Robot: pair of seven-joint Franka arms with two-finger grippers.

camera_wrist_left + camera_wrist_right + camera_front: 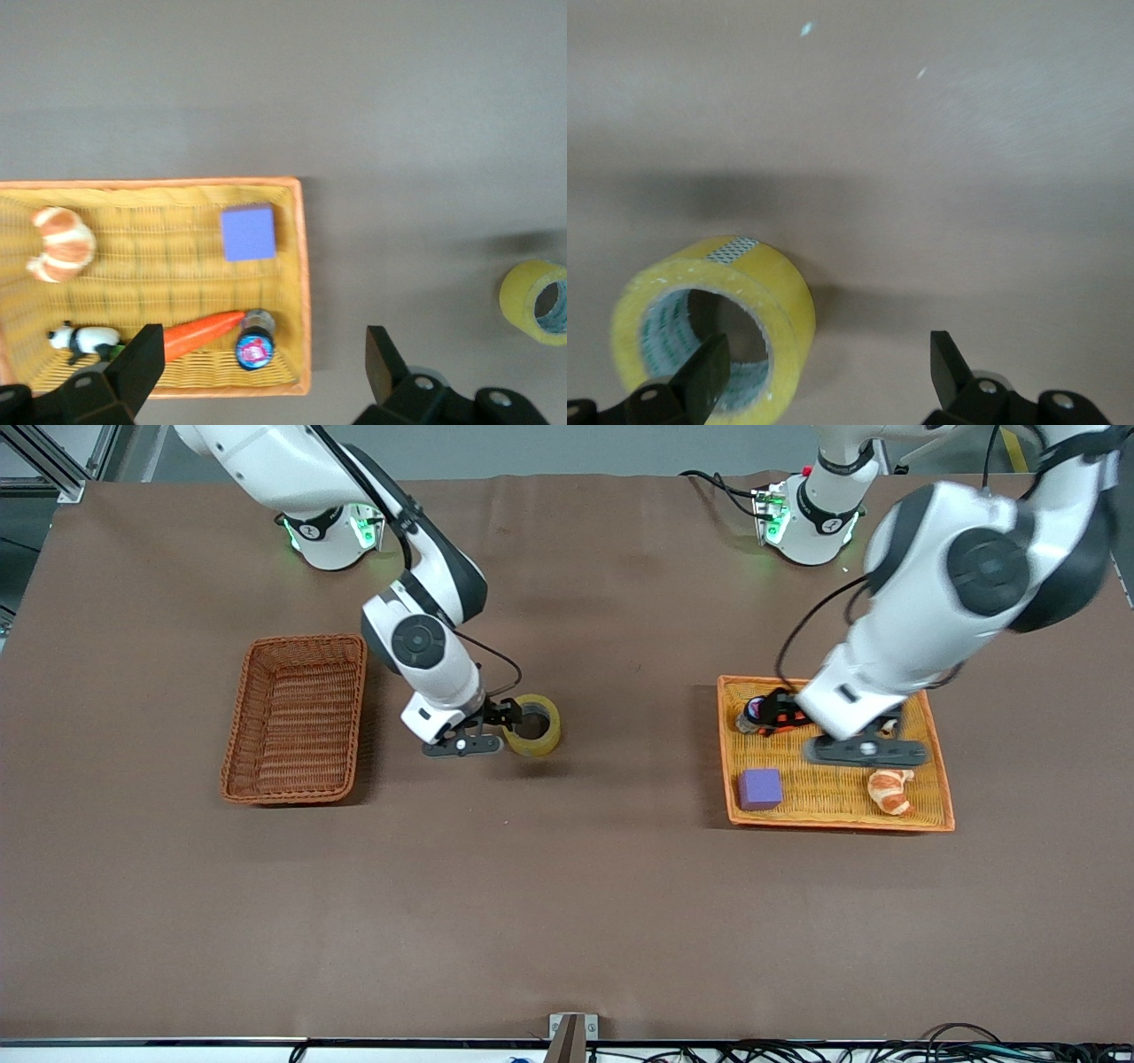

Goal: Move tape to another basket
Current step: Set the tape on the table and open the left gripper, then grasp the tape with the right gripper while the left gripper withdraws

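Brown cloth is covering the table [567,886]. Toward the right arm's end the dark reddish-brown basket [295,718] is sitting with nothing in it. The tape [533,724] is lying on the cloth between the two containers, near the basket but apart from it. The right gripper [512,721] is hanging low at the tape, fingers spread wide, both still higher than the roll, gripping nothing. Toward the left arm's end the orange-yellow tray [939,793] is holding a purple cube [760,788], a croissant toy [891,790], a carrot [202,333], a small panda [84,339] and a little round-capped item [255,345]. The left gripper [266,363] is hovering over the tray, fingers wide apart, empty.
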